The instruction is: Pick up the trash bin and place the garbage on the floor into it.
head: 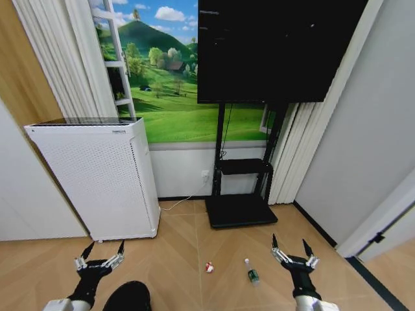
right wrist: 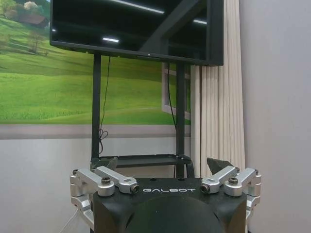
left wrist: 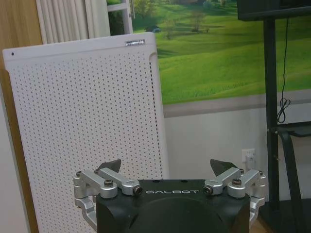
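A: Room first. Chevron plank floor [head: 181, 253] is running up to a wall carrying a green hillside mural [head: 175, 97]. A large black screen [head: 272, 48] is sitting on a black stand [head: 240, 210] at the floor's far edge, pleated curtains on both sides.

B: Next largest?

A: A tall white perforated appliance [head: 104, 178] is standing at the far left of the floor, against the wall. The left wrist view is facing its dotted front panel [left wrist: 87, 116].

B: The bin?

A: A dark rounded shape [head: 128, 297] is showing at the near edge of the floor, just beside the left arm. I cannot tell whether that is the trash bin.

B: Grippers?

A: Left gripper [head: 100, 248] is hovering well above the floor's near left, fingers spread apart, holding nothing. Right gripper [head: 290, 244] is hovering over the near right, fingers likewise apart, nothing between them.

B: Garbage?

A: Two pieces are lying on the floor between the grippers, nearer the right one: a green piece with a white end [head: 252, 273], and a smaller white-and-red piece [head: 209, 266] to its left. Neither gripper is touching them.
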Motion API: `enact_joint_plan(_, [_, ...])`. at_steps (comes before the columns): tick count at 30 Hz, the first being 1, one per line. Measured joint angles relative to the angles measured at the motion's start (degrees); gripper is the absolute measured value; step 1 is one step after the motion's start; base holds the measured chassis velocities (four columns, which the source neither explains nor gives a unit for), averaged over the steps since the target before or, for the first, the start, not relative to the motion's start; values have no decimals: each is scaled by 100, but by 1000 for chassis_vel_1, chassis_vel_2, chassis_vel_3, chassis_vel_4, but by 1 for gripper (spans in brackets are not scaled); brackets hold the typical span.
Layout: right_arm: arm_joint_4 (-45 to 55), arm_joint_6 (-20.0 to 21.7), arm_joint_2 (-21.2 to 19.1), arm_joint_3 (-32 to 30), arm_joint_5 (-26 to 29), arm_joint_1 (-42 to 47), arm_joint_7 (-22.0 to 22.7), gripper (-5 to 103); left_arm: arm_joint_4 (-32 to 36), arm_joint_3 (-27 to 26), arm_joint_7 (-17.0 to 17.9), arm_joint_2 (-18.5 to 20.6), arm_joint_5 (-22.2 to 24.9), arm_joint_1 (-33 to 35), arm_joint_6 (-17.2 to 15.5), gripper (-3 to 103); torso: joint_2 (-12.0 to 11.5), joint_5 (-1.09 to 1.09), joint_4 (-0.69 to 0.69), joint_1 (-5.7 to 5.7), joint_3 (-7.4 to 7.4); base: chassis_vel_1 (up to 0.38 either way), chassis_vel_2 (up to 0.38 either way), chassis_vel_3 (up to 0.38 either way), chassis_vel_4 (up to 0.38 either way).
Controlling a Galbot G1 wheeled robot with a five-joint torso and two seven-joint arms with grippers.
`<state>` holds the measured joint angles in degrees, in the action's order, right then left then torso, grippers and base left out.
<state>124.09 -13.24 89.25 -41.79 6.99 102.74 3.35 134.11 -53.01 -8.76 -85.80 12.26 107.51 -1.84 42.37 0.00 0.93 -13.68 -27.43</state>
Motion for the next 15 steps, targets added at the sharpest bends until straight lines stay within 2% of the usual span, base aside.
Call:
enact_joint_plan(1, [-2,-9,-10,0,0,5,-2,100,-2,-8,-13,-9,-11,16,91,100,0,0,-1,0,0,84,-51,-38,81])
enact_joint_plan(6, [-2,-13,-12,33,1,23,-2,100,37,-17,-5,-35,-17,37,140,100,0,0,-1,1,0,33,-18,-16,28])
enact_joint_plan(15, [-45,-75,-28,73,6,26,-25,100,52,-63,307,-48,88,119,-86,100,-81,0,0,37,42,0,0,0,0])
